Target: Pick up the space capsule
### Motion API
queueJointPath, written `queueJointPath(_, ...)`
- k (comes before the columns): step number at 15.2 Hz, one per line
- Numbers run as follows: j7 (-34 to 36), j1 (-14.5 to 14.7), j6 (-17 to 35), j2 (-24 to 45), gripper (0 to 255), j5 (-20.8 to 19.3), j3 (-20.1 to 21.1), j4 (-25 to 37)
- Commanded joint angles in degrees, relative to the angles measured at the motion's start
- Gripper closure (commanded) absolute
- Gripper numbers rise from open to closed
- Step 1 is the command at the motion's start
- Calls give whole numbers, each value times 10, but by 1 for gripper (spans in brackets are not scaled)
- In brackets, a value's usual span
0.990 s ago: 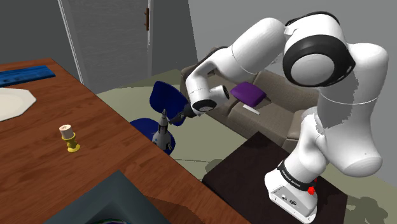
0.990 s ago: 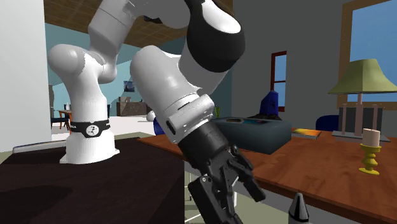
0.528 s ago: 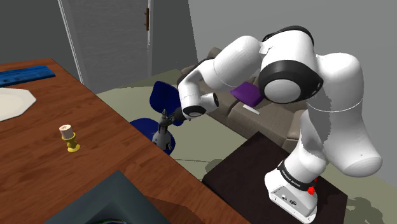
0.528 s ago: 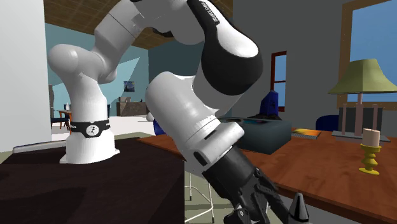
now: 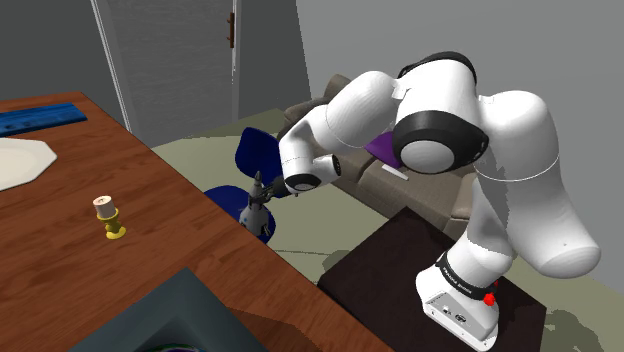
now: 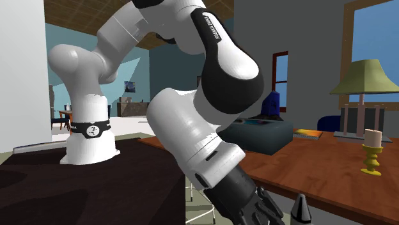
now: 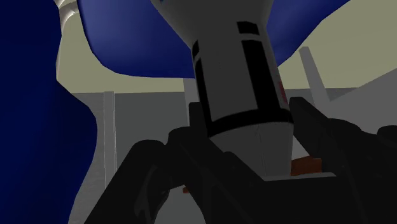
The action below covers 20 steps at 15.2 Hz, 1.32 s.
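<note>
Desk (image 5: pixel 150 215): brown wood, runs along the shoulder view's left.

Space capsule (image 5: pixel 255 210): stands upright on a blue chair's seat beside the desk, pointed tip up. Grey body. In the wrist view it is pale with black panels (image 7: pixel 238 70). In the second exterior view its dark tip (image 6: pixel 300 209) rises at the desk's (image 6: pixel 332 172) edge.

Arm: folded low from the stand (image 5: pixel 400 262), forearm reaching toward the shoulder view's left.

Pincer (image 5: pixel 262 188): right at the capsule's upper part. In the second exterior view it (image 6: pixel 265 209) sits just beside the tip. In the wrist view the pincer (image 7: pixel 245 149) is spread, with the dark fingers (image 7: pixel 149 181) standing apart and the capsule's body between them. Whether they press on it, cannot tell. The capsule rests on the chair's seat.

Things on the desk:
- Yellow candle holder (image 5: pixel 108 218) with a pale stub, well apart from the capsule.
- White plate (image 5: pixel 20 162), farther toward the shoulder view's left.
- Dark box (image 5: pixel 170 320) at the bottom edge.

Second exterior view: the candle holder (image 6: pixel 371 153) stands before a green-shaded lamp (image 6: pixel 366 80).
</note>
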Motion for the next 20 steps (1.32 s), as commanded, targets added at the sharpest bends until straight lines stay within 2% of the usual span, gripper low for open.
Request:
queueJointPath(1,0,0,0,1,255,1,0,0)
queueJointPath(8,0,0,0,0,255,0,0,0)
queueJointPath(20,34,7,49,-95,255,-72,-6,-36)
